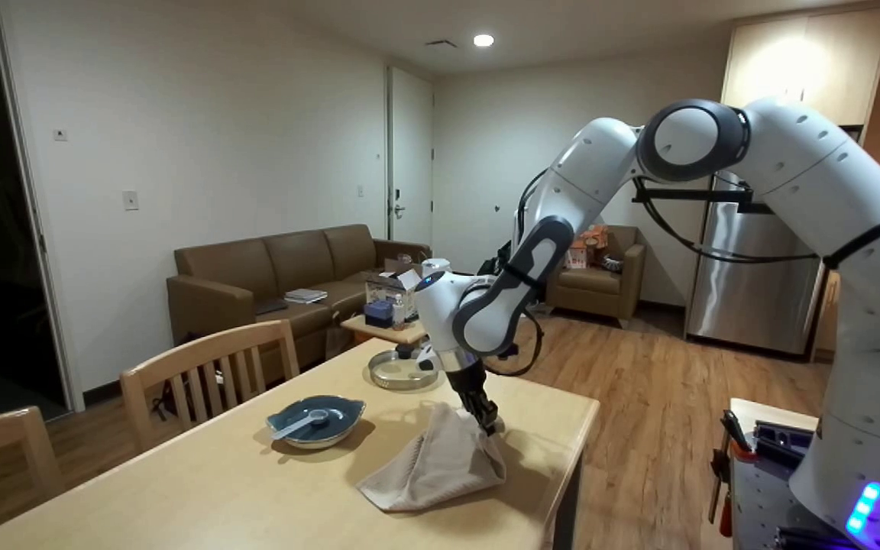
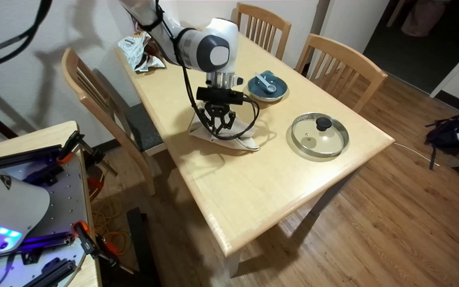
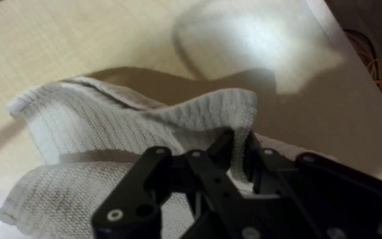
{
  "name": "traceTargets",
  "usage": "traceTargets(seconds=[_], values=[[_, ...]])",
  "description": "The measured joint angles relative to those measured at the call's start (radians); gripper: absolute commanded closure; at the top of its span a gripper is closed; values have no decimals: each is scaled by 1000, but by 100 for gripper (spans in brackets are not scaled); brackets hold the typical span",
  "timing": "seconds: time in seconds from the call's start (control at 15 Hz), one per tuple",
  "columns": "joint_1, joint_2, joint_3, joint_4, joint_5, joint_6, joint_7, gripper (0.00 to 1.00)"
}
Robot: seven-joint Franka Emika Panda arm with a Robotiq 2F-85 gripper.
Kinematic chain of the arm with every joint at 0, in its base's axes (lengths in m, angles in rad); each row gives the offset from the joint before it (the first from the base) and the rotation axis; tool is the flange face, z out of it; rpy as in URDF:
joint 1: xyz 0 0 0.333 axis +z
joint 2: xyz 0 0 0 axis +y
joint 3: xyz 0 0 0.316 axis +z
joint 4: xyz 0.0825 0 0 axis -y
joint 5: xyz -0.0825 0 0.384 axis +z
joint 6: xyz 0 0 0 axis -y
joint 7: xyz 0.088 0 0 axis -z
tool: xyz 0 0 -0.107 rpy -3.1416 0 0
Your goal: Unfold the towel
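The off-white ribbed towel (image 1: 440,466) lies bunched and folded on the wooden table, with part of it raised into a peak. It also shows in an exterior view (image 2: 242,142), partly hidden behind the gripper and cables. My gripper (image 1: 489,425) is low over the towel at its side nearer the table edge, and it also shows in an exterior view (image 2: 219,128). In the wrist view, the gripper's fingers (image 3: 240,149) are closed on a pinched fold of the towel (image 3: 88,129). The pinched part stands above the table, and other layers spread loosely below and to the left.
A blue dish (image 1: 341,429) with a light blue spoon (image 1: 302,422) stands near the towel. A glass lid (image 2: 313,145) with a black knob lies on the table (image 2: 261,187). A crumpled bag (image 2: 138,50) sits at the table's far end. Wooden chairs (image 2: 343,65) flank the table.
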Motion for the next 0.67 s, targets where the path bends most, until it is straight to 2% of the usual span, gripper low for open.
traceTargets(seconds=[0.13,0.2,0.4,0.67], values=[[3,2,-2,0,0,-2,0,91],[1,3,-4,0,0,-2,0,96],[2,4,-11,0,-3,-2,4,96],[30,-7,-102,-4,-87,-19,135,96]])
